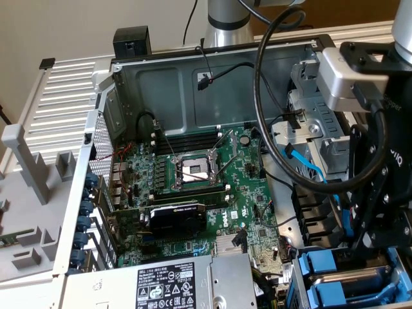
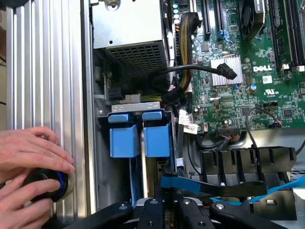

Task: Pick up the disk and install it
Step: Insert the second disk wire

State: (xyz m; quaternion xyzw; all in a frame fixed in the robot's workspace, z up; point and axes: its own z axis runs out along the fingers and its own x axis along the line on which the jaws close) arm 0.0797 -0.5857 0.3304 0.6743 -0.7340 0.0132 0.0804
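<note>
Two bright blue carrier frames (image 2: 125,139) (image 2: 156,138) stand side by side in the drive bay at the case's corner. In the exterior view the same blue frames (image 1: 320,269) sit at the lower right, with the grey metal of the disk (image 1: 351,282) showing between them. My black gripper (image 1: 378,244) hangs directly over this bay, at the exterior view's right. In the wrist view my gripper (image 2: 167,206) is close above the bay, beside the blue carriers. Whether it touches or holds the disk is hidden.
A blue flat cable (image 2: 209,187) crosses just in front of the gripper. The silver power-supply box (image 2: 131,28) (image 1: 167,283) adjoins the bay, with the motherboard (image 1: 193,170) beyond it. A person's hands (image 2: 28,155) rest on a black knob (image 2: 45,187) outside the case wall.
</note>
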